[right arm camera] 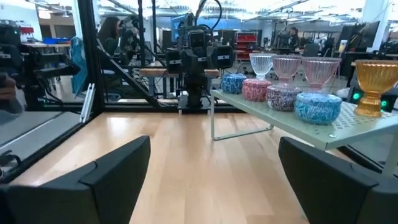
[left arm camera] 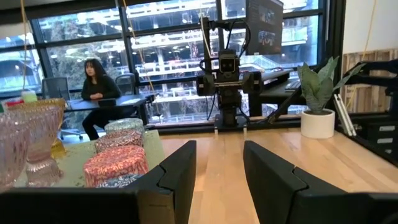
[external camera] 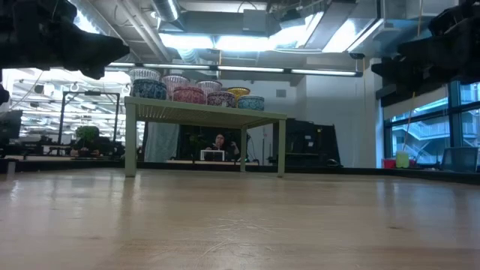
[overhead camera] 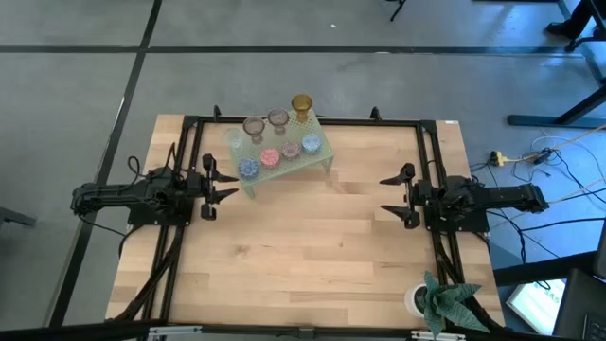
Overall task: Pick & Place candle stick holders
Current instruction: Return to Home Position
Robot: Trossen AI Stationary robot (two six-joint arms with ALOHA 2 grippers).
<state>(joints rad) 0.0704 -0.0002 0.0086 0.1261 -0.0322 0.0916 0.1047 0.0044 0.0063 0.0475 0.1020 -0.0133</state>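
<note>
- High view: I am seeing the left claw (overhead camera: pixel 235 185) and the right claw (overhead camera: pixel 383 195) hovering open and empty at opposite sides of the counter (overhead camera: pixel 312 265). The candle stick holders (overhead camera: pixel 277 120) are standing on the green rack (overhead camera: pixel 327 152), nearer the left arm.
- Low view: the holders are sitting in rows atop the rack.
- Left wrist view: the fingers (left arm camera: pixel 177 177) are gaping, gripping nothing.
- Right wrist view: the fingers (right arm camera: pixel 118 171) are spreading wide, empty.

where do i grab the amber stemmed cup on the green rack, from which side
Probably its bowl, from above, with the right gripper. The amber cup stands upright at the green rack's far corner on that arm's side, outer flank free; a pink stemmed cup stands close on the other side and a light blue candle stands just in front.
</note>
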